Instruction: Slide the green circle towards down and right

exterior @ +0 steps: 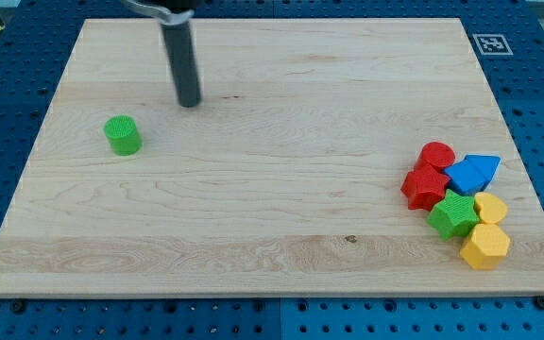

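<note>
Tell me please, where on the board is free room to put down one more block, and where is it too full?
Free: the wide middle between the green circle and the cluster, and the bottom strip. My tip stands up-right of the circle, apart from it. Crowded: the right edge, where the red blocks, blue blocks, green star and yellow blocks huddle.

Wooden board [272, 217] bearing coloured blocks [456, 203]

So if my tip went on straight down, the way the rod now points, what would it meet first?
Only the wooden board: my tip already appears to rest on bare wood. No block lies under it. The green circle sits apart, toward the view's left, and the other blocks cluster far right.
</note>
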Tool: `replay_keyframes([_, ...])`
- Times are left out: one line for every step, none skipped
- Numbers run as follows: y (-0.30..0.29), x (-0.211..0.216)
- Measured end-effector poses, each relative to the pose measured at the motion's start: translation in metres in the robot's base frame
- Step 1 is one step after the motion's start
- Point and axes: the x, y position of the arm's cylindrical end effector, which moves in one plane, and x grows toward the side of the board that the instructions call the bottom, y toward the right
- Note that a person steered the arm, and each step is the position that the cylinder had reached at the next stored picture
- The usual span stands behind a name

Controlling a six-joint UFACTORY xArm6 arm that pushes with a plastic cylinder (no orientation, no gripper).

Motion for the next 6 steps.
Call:
replay_keyframes([-0.06,0.001])
replay_keyframes([-0.112,0.004])
replay_keyframes([-0.114,0.012])
replay_keyframes([-0.085,0.022])
replay_keyframes([-0.065,0.05])
replay_keyframes([-0.062,0.085])
